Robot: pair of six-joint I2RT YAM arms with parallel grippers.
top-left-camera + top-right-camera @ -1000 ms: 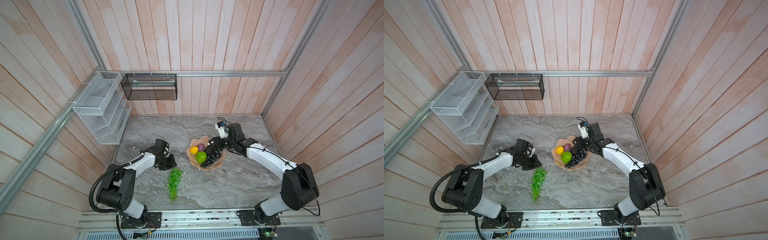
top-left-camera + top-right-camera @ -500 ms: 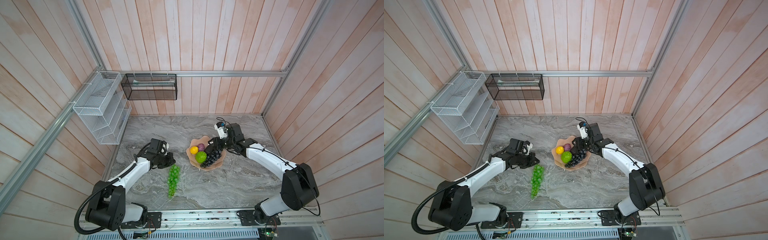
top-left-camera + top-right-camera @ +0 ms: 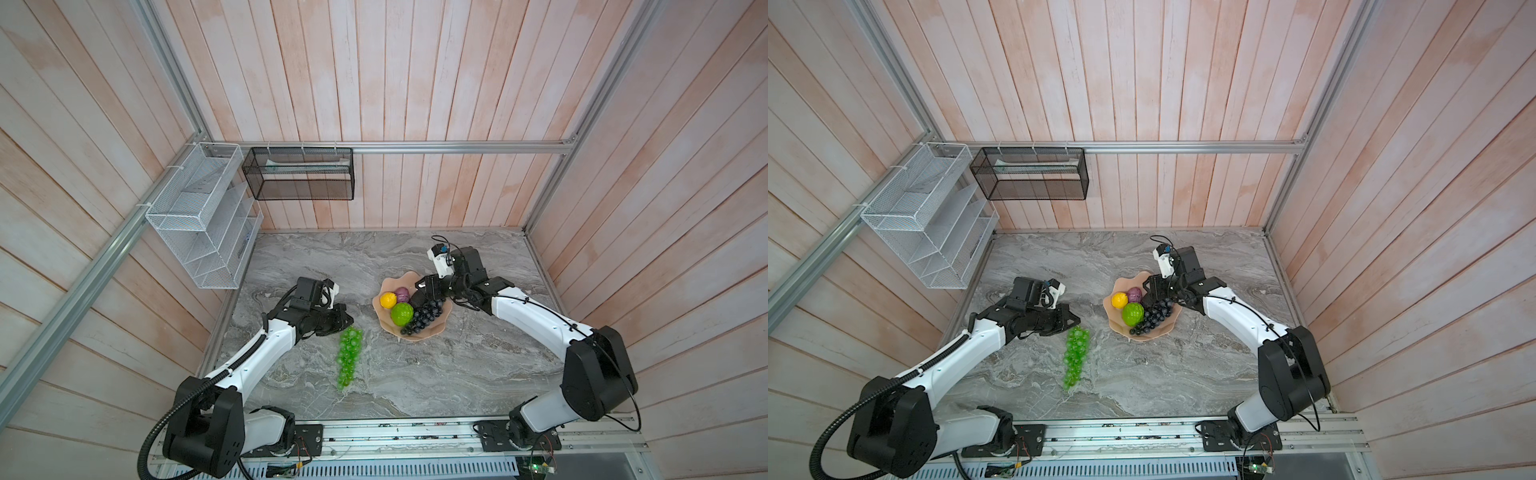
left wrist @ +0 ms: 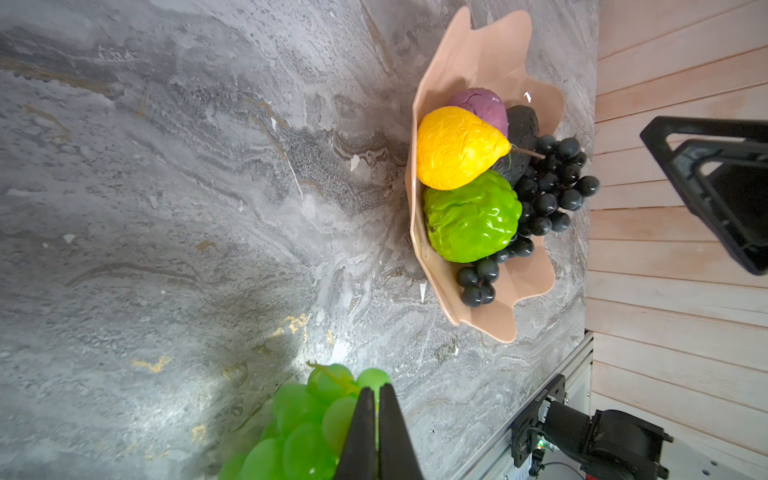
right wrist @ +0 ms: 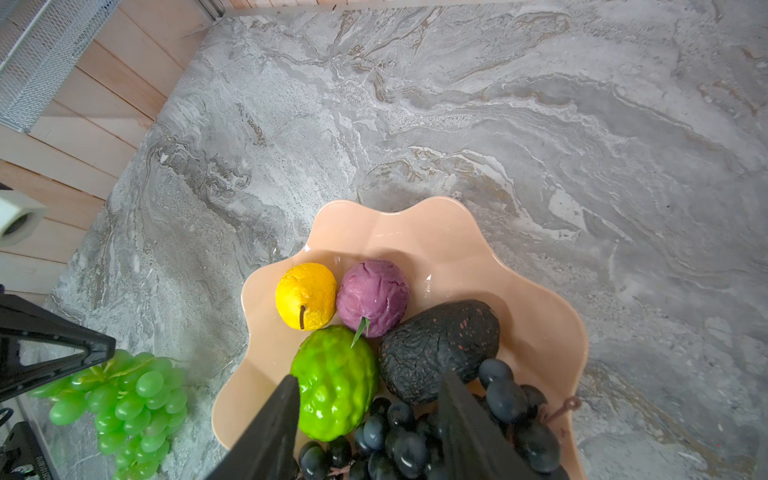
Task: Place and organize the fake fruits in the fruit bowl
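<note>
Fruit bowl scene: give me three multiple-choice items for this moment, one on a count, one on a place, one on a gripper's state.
1. How many fruits lie in the fruit bowl? A three; B five; C six.
2. Where is the green grape bunch? A hanging from the left gripper beside the bowl; B inside the bowl; C in a wire basket.
3. What state is the left gripper in? A wide open; B shut, at the bunch's stem end; C clamped on the bowl's rim.

Answers:
1 B: lemon, purple fruit, lime-green fruit, avocado and dark grape bunch sit inside.
2 A: it hangs from the left gripper, apart from the rim.
3 B: the left wrist view shows its fingers nearly touching there.
</note>
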